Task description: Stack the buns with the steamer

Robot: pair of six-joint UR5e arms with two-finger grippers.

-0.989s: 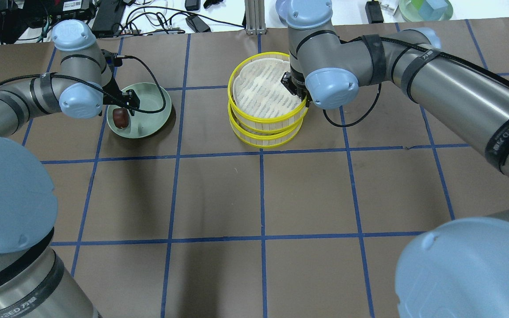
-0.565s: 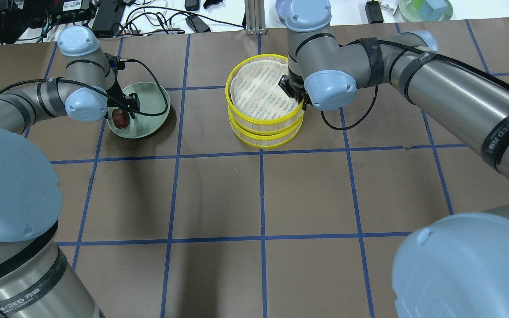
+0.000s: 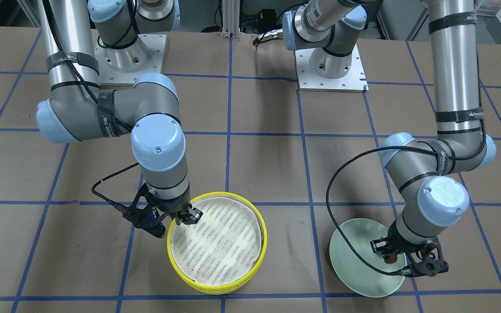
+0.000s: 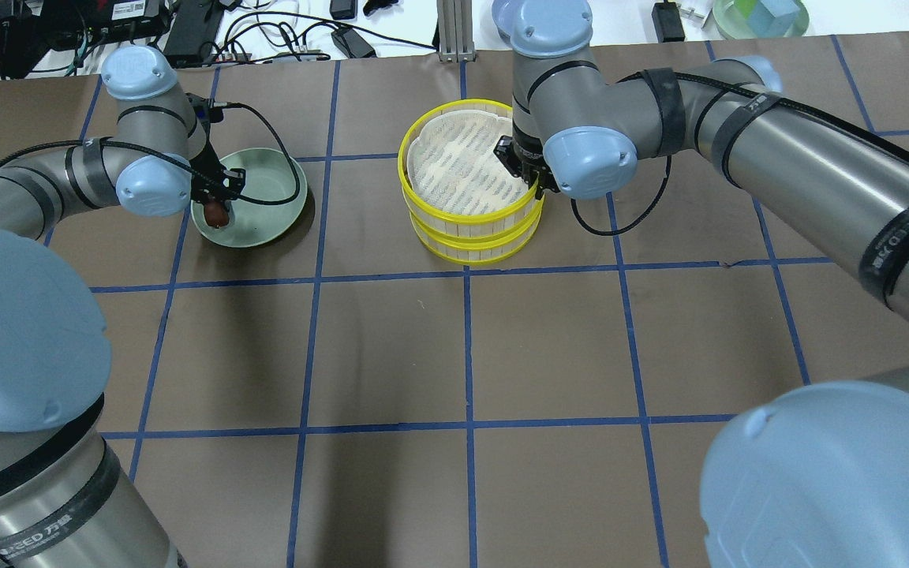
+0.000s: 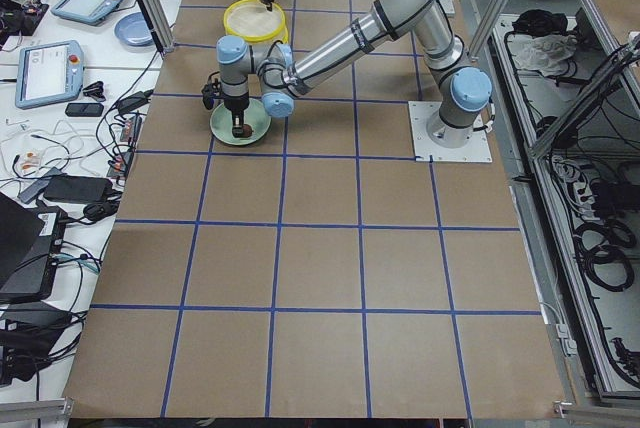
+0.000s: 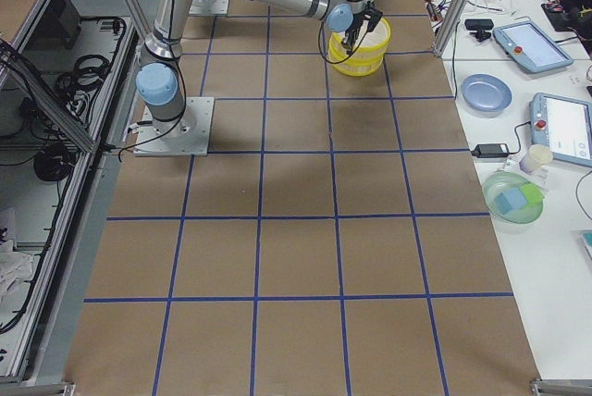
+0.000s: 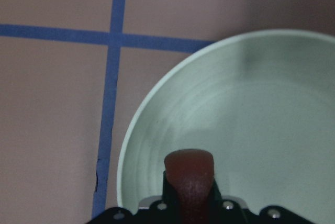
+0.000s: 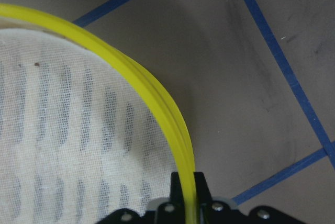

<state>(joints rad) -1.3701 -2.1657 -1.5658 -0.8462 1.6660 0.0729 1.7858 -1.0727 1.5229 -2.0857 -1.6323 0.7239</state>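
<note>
**Q:** What does the left gripper (image 4: pixel 218 197) hold?

**A:** The dark reddish-brown bun (image 7: pixel 189 172). The jaws are closed on it from both sides, and it stands on end between them. It is over the left part of the pale green plate (image 7: pixel 251 103), close to the rim. Whether the bun's underside touches the plate cannot be told.

**Q:** And the right gripper (image 4: pixel 524 170)?

**A:** It is closed to a narrow gap on the yellow rim (image 8: pixel 172 124) of the upper steamer tier (image 4: pixel 454 162). One finger is inside the rim and the other outside, on the tier's right side. The wrist view shows the rim running straight between the two fingers.

**Q:** Where does the steamer stand?

**A:** On the brown table (image 4: pixel 391 355), in its far middle part, where the blue tape lines (image 4: pixel 468 347) cross. The upper tier lies over the lower tier (image 4: pixel 462 248), slightly off-centre towards the left. Whether it rests on the lower tier or hangs just clear of it cannot be told. The plate is well apart from the steamer, to its left in the overhead view.
</note>
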